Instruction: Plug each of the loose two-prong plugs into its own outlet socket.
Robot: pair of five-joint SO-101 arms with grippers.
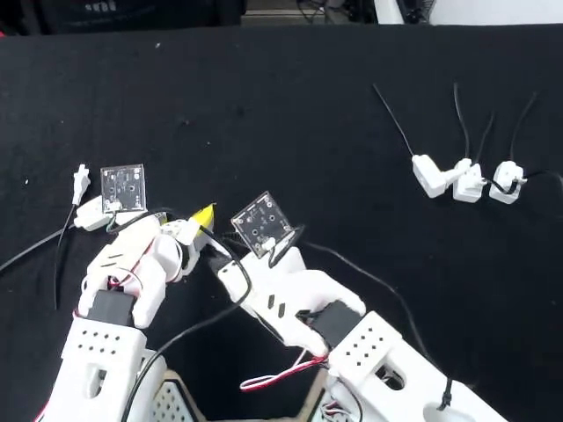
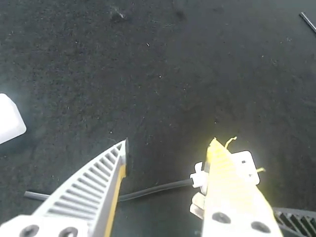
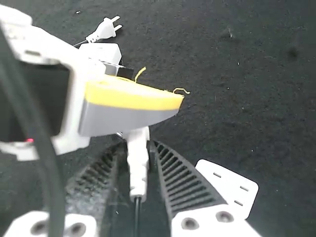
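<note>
Two oblong outlet sockets lie on the black cloth, one at the left point(image 1: 123, 187) and one in the middle point(image 1: 262, 220), whose white face is seen close by point(image 3: 229, 186). My right gripper point(image 3: 137, 148) is shut on a white two-prong plug point(image 3: 138, 160), just in front of the middle socket point(image 1: 224, 264). The plug's black cord runs back between the ribbed fingers. My left gripper point(image 2: 169, 148) stands open right beside it, with its yellow finger point(image 3: 133, 96) across the plug's front. One loose plug point(image 1: 81, 183) lies just behind the left socket. Three more plugs point(image 1: 466, 180) lie at the far right.
The left socket is a white block point(image 1: 92, 214) with a cord. Black cords point(image 1: 369, 281) trail over the cloth around both arms. The cloth's far edge point(image 1: 281, 25) runs along the back, and open cloth lies between the sockets and the right-hand plugs.
</note>
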